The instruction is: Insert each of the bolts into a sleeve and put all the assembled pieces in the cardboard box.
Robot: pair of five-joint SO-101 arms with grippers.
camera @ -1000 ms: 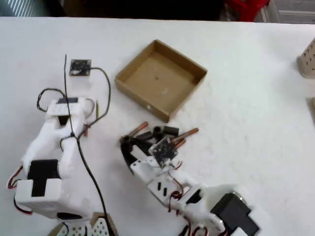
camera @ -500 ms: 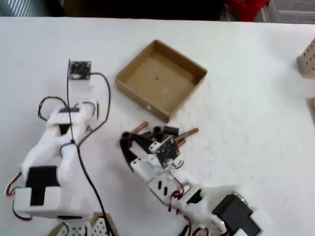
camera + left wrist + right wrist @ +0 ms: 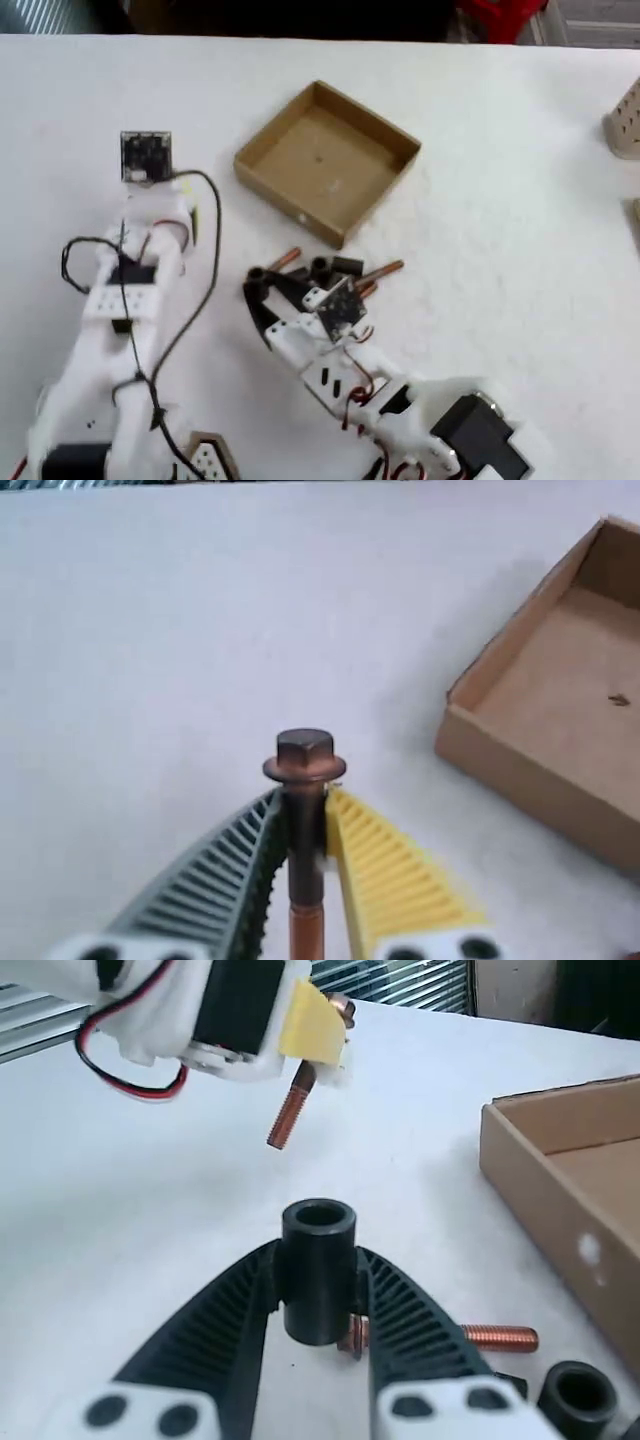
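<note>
Early stage of the assembly task, seen from above and from both wrists. The left gripper (image 3: 305,796) is clamped narrowly on the shank of a copper bolt (image 3: 304,756), with the hexagonal head just beyond the fingertips. The right gripper (image 3: 318,1260) is closed around a black sleeve (image 3: 319,1285), held upright with its open bore facing up. In the right wrist view the held bolt hangs tilted, above and beyond the sleeve. Its threaded end points down toward the bore, but the two parts are apart, so the first insertion is not yet made.

The cardboard box (image 3: 285,200) stands on the white table (image 3: 500,250) with its floor bare, so no assembled piece has been delivered. Several loose parts lie in a small cluster between the box and the right arm. They include a bolt (image 3: 283,260) on one side, another bolt (image 3: 385,270) on the other, and a loose sleeve (image 3: 347,265) between them; the exact count is hard to tell.

Judged progress: none of the pairs is complete. What remains is to seat this bolt, place the pair in the box, and repeat for each loose bolt and sleeve
</note>
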